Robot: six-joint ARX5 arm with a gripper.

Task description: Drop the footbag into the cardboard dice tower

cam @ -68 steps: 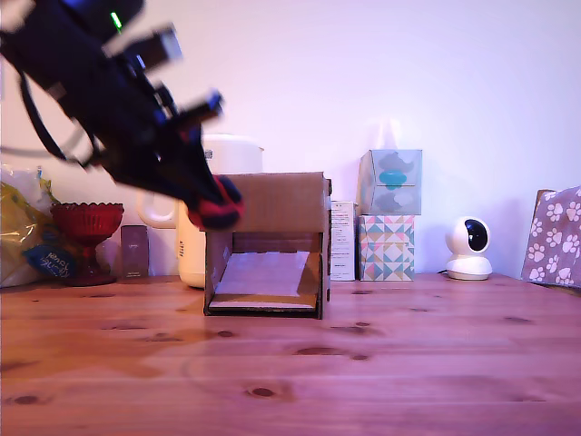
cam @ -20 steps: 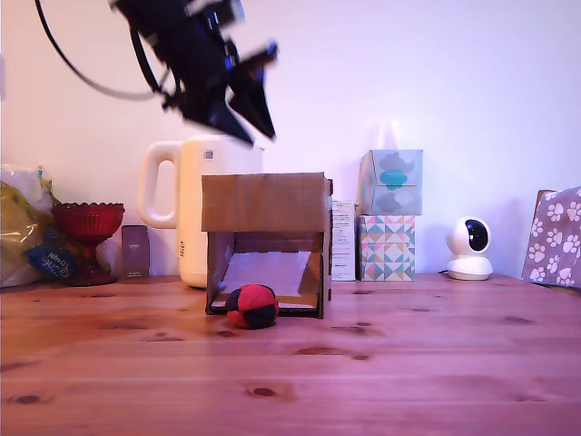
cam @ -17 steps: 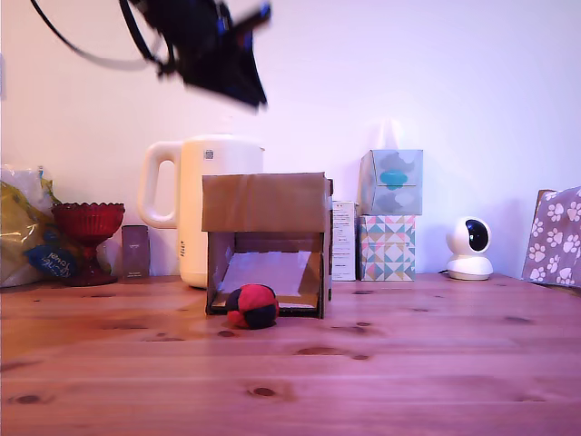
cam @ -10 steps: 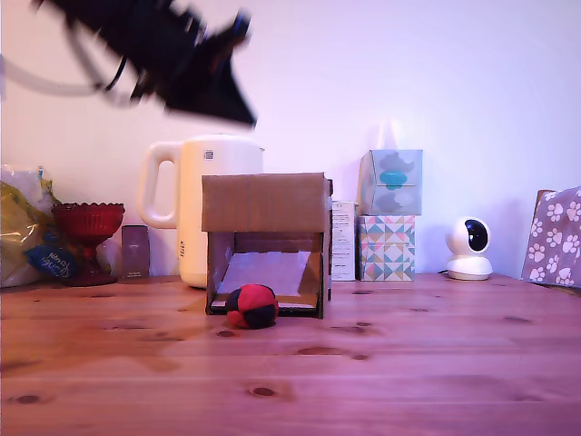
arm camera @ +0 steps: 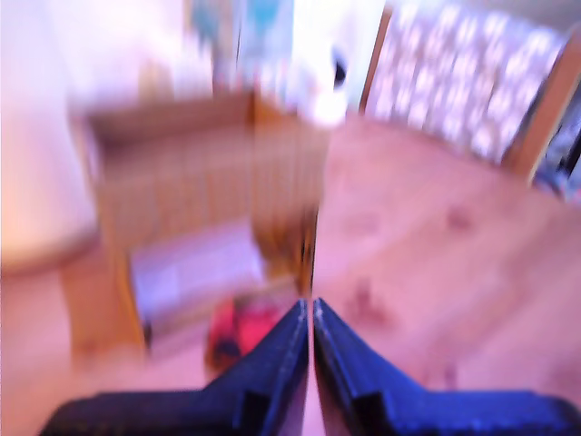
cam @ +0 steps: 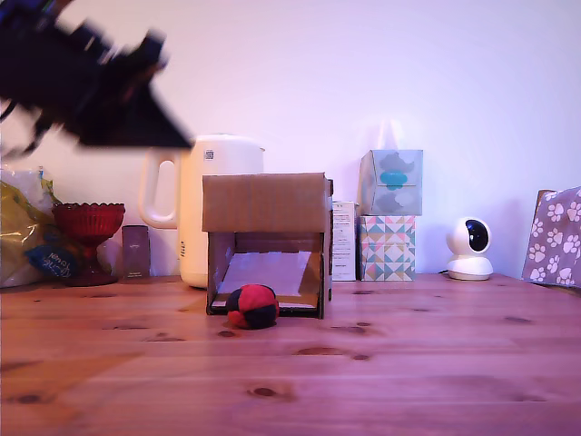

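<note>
My tool (arm camera: 311,313) is empty, its 2 jaws closed together with only a hairline gap between them in the wrist view. In the exterior view it sits high at that view's left, above the goblet (cam: 87,229) and well clear of the tower (cam: 265,243); it is blurred in both views.

The footbag (cam: 252,306) lies on the table (cam: 381,363) at the foot of the tower, touching or just in front of the lower front edge, toward the exterior view's left side of the window. It rests still, red and dark panels showing. The pale ramp (cam: 263,272) inside is bare.

Judgement: the drop appears done. A footbag at the tower's mouth fits a run down the ramp and out the front. The step in hand is withdrawal from the work area.

Next move, in my judgement: none on the footbag is required. I need only carry the arm to rest without sweeping the kettle (cam: 198,204) or goblet beneath it. If the footbag is meant to end up inside the tower, I would open the jaws, come down over the footbag from the front, and avoid nudging the light cardboard.
</note>
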